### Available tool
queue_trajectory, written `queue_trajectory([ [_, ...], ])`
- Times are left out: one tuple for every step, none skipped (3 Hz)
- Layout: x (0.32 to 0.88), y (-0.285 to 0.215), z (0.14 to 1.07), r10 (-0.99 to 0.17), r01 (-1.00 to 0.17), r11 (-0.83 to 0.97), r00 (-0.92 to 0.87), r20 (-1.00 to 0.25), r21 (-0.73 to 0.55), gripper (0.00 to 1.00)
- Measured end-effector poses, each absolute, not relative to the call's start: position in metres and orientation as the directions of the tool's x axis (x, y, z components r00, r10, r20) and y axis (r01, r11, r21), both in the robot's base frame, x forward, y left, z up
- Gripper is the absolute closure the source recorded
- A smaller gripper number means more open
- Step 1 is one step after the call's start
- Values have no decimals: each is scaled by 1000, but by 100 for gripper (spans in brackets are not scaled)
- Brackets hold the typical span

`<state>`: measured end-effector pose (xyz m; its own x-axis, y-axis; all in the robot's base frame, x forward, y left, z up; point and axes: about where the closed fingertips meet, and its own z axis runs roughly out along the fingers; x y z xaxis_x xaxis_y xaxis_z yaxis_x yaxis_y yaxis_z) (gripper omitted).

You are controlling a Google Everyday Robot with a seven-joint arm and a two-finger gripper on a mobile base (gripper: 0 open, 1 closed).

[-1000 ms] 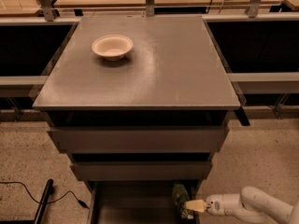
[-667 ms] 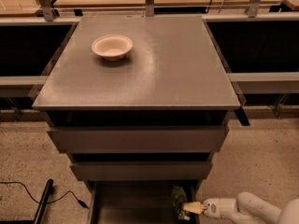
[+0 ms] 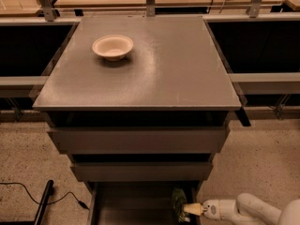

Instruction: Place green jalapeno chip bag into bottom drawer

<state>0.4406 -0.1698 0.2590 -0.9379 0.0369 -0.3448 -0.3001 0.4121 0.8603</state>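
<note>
The green jalapeno chip bag (image 3: 178, 204) stands upright inside the bottom drawer (image 3: 131, 207), against its right wall near the back. The drawer is pulled open, with a flat grey floor. My gripper (image 3: 190, 209) reaches in from the lower right on a white arm, and its pale fingertips touch the bag's lower right edge. The bag's lower end is just inside the picture's bottom edge.
A cream round bowl (image 3: 112, 47) sits on the grey cabinet top (image 3: 154, 74) at the back left. Two wider grey drawers (image 3: 140, 139) stand slightly open above the bottom one. A black cable (image 3: 28, 198) and a dark bar lie on the speckled floor at lower left.
My arm has shifted slightly left and lower toward the drawer. The bag stays in the same place in the drawer.
</note>
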Motion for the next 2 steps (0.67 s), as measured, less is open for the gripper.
queue_trajectory([
  [440, -167, 259, 35, -300, 409, -939, -343, 862, 12],
  [440, -165, 258, 33, -300, 406, -939, -342, 863, 0],
])
